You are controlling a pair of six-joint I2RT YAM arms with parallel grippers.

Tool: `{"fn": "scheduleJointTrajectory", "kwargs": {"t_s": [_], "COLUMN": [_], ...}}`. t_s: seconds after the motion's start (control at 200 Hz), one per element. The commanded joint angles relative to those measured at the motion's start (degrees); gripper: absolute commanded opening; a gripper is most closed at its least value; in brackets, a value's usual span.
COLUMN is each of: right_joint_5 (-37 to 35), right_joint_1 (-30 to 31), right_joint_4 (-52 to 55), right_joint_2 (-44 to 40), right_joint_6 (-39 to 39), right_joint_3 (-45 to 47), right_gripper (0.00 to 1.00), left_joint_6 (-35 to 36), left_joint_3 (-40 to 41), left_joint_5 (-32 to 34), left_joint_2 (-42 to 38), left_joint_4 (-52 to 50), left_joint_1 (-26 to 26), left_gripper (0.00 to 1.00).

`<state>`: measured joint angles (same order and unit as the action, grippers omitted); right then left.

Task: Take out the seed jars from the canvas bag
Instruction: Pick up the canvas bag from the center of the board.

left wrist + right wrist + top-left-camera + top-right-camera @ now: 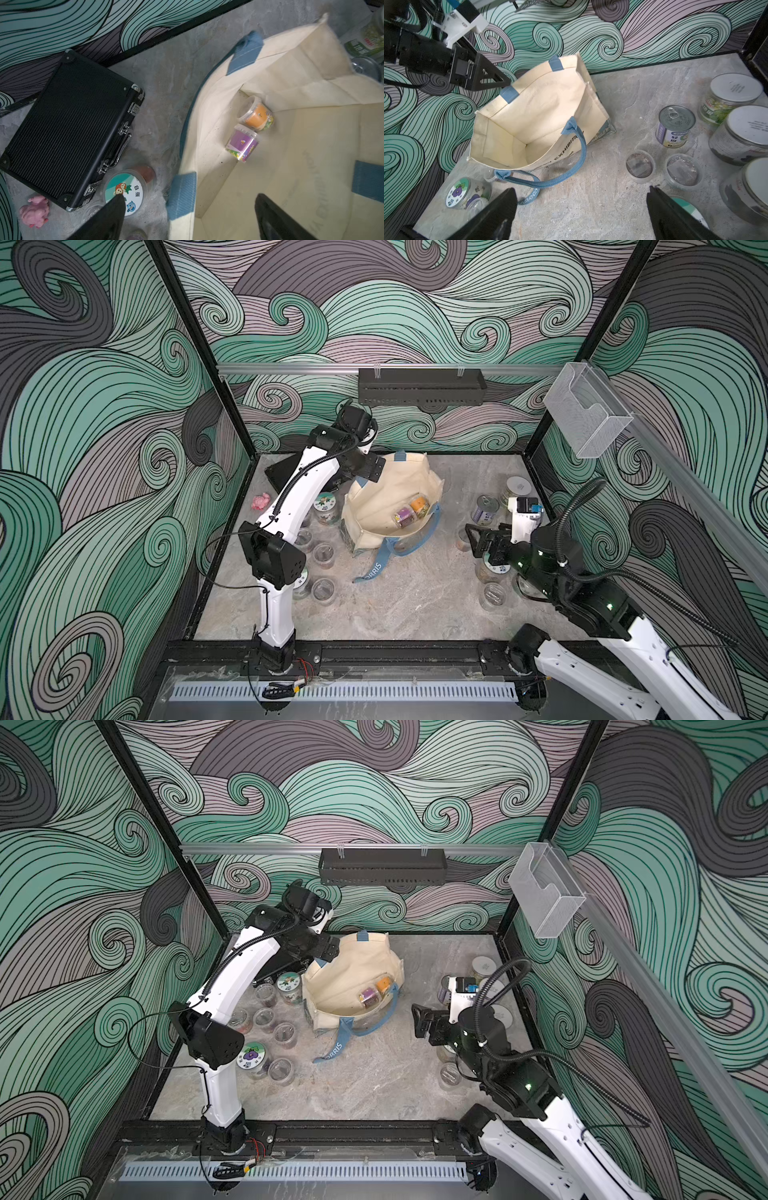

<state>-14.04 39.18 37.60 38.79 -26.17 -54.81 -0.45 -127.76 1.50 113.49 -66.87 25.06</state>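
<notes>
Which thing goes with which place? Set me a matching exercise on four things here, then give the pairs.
Things:
1. orange-labelled seed jar
2. black hard case
3. pull-tab can
4. lettered blue strap

Places:
A. upright beside the white-lidded jars
B. on its side inside the canvas bag
C. trailing over the table in front of the bag
D. flat on the table by the back wall

Pairs: 1-B, 2-D, 3-A, 4-C
</notes>
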Motion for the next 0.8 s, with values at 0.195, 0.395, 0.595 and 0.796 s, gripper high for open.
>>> {"fn": "scheduleJointTrajectory", "kwargs": {"t_s": [0.195,0.395,0.595,0.796], "right_joint_5": [9.9,14.0,19.5,27.3], "right_joint_1": [-1.5,-2.1,-2.3,-2.0], "right_joint_4": [1.4,1.6,-0.2,-5.5], "right_joint_2": [6.9,10.0,13.4,17.2], "right_joint_6": [0.5,1.3,2.8,2.1], "right_joint_3": [-2.8,-2.9,-4.2,-5.0], "right_gripper": [0.99,0.99,0.98,0.88], "left_joint_6": [1.9,1.1,3.4,5.2], "left_joint_3": [-3.6,-3.3,15.6,33.9], "left_joint_5": [-12.5,-18.3,-16.3,-12.3], "left_joint_2": [7.5,7.3,-5.5,-16.2], "left_joint_4": [-2.3,-5.4,7.1,21.6], "left_joint_1": [-2.3,-1.2,5.2,11.4], "left_gripper": [0.71,0.05,0.0,0.0]}}
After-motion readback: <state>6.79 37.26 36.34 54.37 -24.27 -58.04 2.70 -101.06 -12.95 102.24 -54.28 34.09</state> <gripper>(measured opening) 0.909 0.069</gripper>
